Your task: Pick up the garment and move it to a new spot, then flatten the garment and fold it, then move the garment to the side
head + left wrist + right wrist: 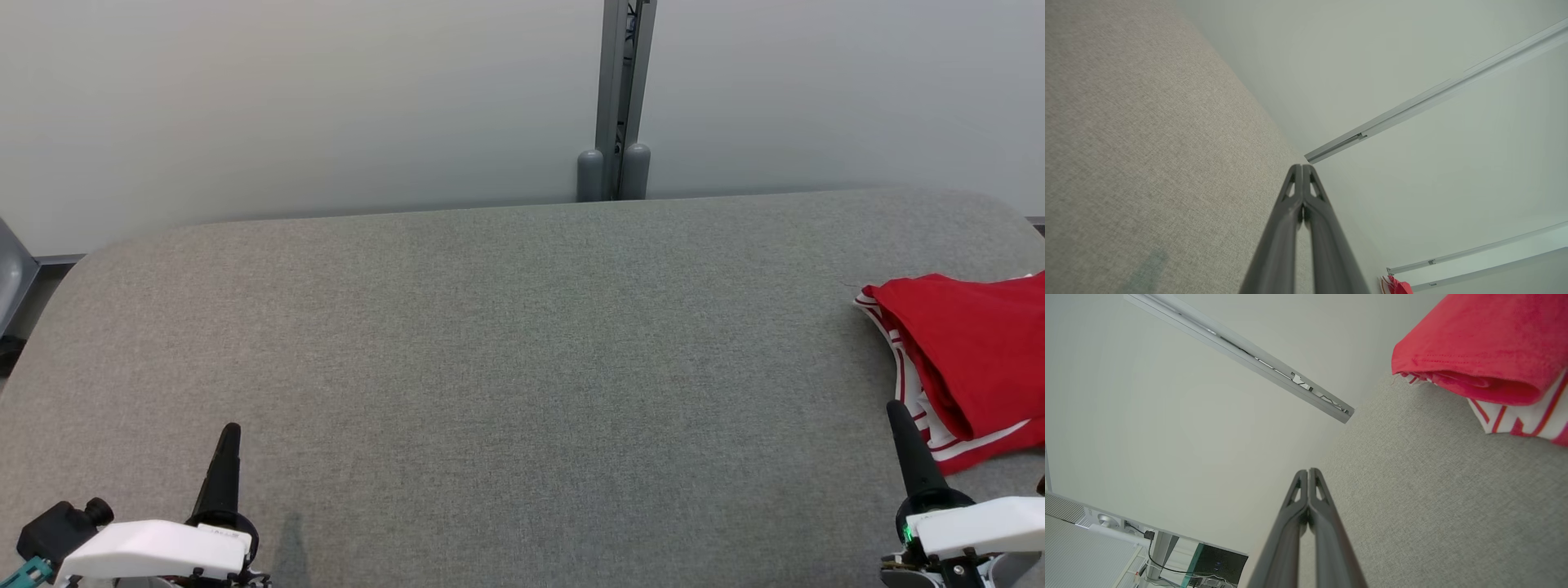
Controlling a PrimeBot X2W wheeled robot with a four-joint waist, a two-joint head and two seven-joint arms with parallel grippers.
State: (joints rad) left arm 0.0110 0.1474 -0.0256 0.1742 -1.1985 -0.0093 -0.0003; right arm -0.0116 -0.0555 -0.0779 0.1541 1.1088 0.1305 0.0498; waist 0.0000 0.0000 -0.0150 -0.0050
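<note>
you're facing a pale wall [286, 98] behind a wide grey fabric tabletop [490, 343] with rounded corners, most of it bare. the garment [971, 359], red with white-and-red striped trim, lies folded at the tabletop's far right, cut off by the edge of the head view. a grey post [622, 98] stands against the wall behind the tabletop's far edge. your right hand [894, 406] sits at the lower right, its two dark fingers pressed together on nothing, the tip just beside the garment's near striped corner; the right wrist view shows fabric off to the side, apart from the fingers. your left hand [231, 429] is at the lower left over bare tabletop, well apart from the garment, fingers likewise closed tight and empty.
</note>
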